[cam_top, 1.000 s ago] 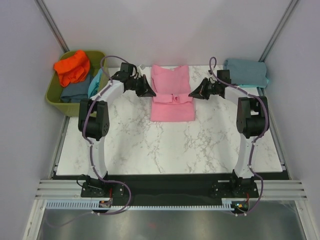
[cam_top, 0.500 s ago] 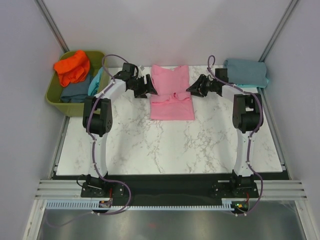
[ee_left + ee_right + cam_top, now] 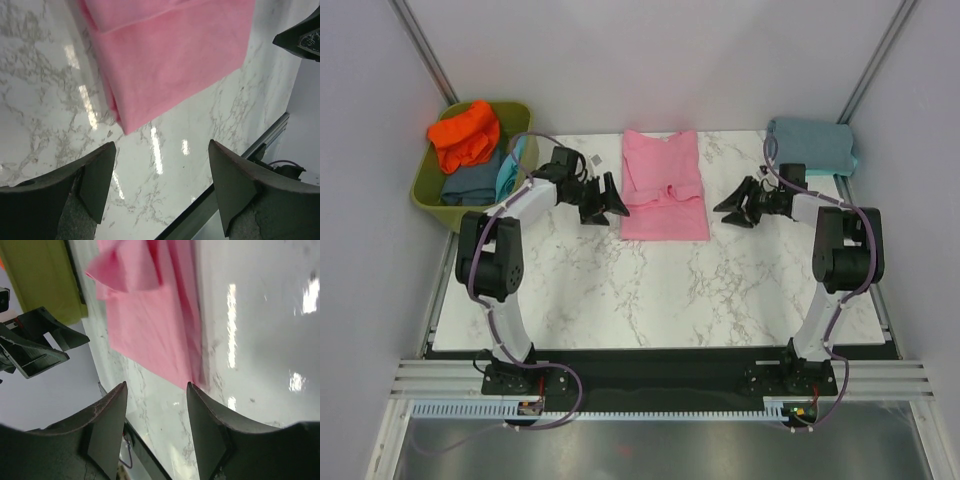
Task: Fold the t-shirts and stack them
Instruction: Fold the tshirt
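The half-folded pink t-shirt (image 3: 664,190) lies at 12 o'clock on the table (image 3: 650,290), with the left gripper (image 3: 613,201) at its 9 o'clock and the right gripper (image 3: 727,206) at its 3 o'clock, both with jaws at least part open and empty, probably so that the fold can settle flat.

Left arm (image 3: 533,192) and right arm (image 3: 817,202) face inward, jaws apart.

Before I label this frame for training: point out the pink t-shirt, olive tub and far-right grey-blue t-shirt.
pink t-shirt (image 3: 665,208): top external view, centre of folded front.
olive tub (image 3: 426,188): top external view, left wall.
grey-blue t-shirt (image 3: 810,145): top external view, middle of top face.
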Robot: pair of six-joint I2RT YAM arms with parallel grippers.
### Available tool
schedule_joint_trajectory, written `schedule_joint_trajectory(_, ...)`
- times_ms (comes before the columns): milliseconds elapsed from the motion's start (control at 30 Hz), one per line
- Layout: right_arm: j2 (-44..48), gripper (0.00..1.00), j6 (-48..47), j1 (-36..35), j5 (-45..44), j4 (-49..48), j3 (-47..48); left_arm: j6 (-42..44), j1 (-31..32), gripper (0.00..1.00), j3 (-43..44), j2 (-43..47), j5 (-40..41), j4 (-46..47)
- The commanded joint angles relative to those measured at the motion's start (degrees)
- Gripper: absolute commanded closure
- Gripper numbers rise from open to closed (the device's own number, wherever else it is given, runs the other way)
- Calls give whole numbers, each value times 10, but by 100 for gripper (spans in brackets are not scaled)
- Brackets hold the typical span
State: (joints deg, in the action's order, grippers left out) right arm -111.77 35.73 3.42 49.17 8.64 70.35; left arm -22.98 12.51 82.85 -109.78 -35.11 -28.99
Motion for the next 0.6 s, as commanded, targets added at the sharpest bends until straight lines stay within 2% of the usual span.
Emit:
schedule_joint_trajectory(0, 4, 41, -7, -10, 22, 22, -50, -22, 0, 18, -41, -10, -21, -7)
schedule_joint_trajectory(167, -20, 42, -4, -11, 22, 25, -58, -22, 1, 18, -60, -39, -21, -7)
schedule_joint_trajectory(467, -62, 44, -3, -32, 17, 28, -37, -22, 17, 18, -31, -99, -21, -7)
schedule_joint_trajectory(567, -71, 44, 0, -56, 14, 27, -36, -68, 23, 24, -26, -111, -42, 40)
